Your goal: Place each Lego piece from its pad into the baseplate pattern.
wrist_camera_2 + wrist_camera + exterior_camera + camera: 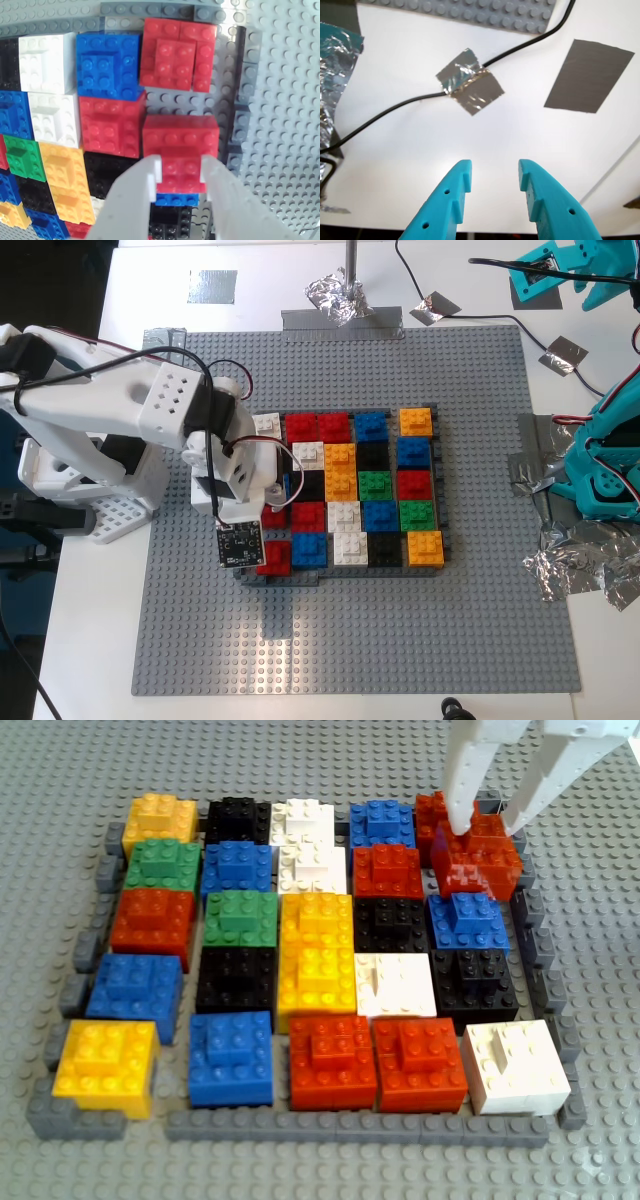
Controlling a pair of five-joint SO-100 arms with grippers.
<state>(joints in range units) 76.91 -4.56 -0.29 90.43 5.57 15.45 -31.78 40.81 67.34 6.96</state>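
Note:
My second gripper (181, 167), the white one, is shut on a red Lego piece (180, 142). It holds the piece over a gap in the edge column of the baseplate pattern (355, 490), between a red corner brick (177, 55) and a blue brick (175, 200). In the other view the Lego piece (478, 858) sits slightly tilted between the white fingers (462, 780); I cannot tell whether it is pressed in. My first gripper (495, 175), the teal one, hangs open over white table near a bare grey pad (587, 75), at the exterior view's top right (545, 268).
The large grey plate (350, 640) fills the table's middle. Foil lumps lie at the back (338, 295) and at the exterior view's right (575, 570). A black cable (395, 107) runs under a foil patch (470, 85). The white arm's base (90, 510) stands at the exterior view's left.

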